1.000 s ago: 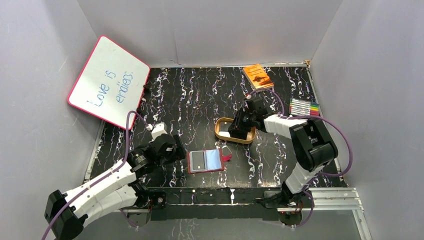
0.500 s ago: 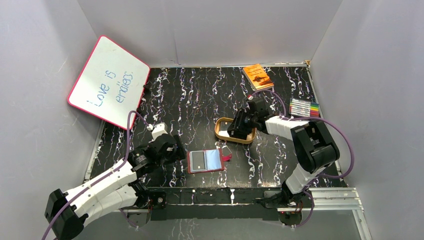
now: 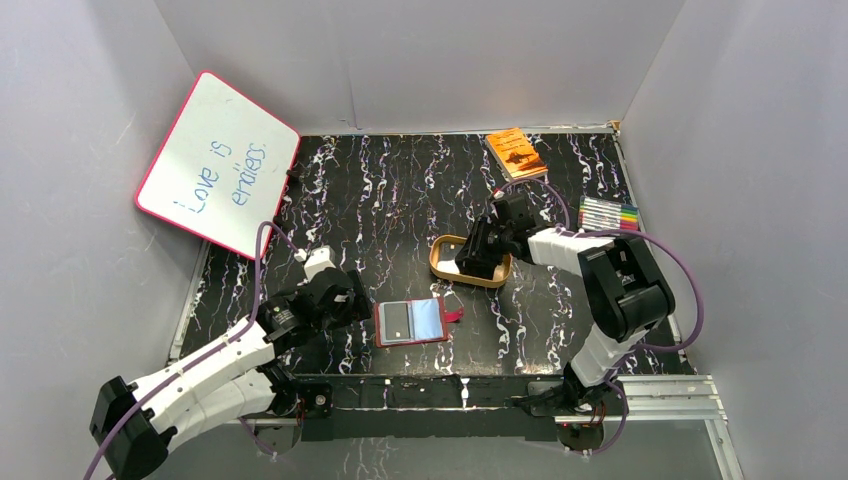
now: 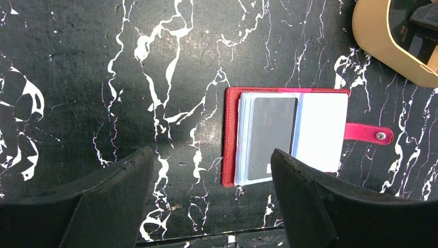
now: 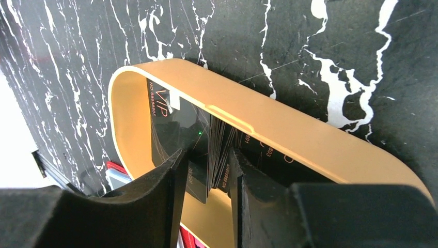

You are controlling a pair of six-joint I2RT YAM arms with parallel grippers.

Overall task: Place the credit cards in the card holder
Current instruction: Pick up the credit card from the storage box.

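Now my right gripper [image 5: 206, 155] straddles the credit cards [image 5: 219, 144] in the tray [image 5: 289, 129], grip unclear, left gripper [image 4: 210, 155] spread wide; next I need a firm pinch and lift.

Card holder [image 4: 230, 155] dark red; cards [image 5: 218, 150] black; tray [image 5: 289, 129] gold; table [image 4: 77, 62] black, white-veined marble; book [image 3: 516, 153] orange.

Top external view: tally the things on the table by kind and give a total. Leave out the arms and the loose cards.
Whiteboard: 1
Orange book: 1
Pack of markers: 1
Gold tray: 1
Red card holder: 1
Total: 5
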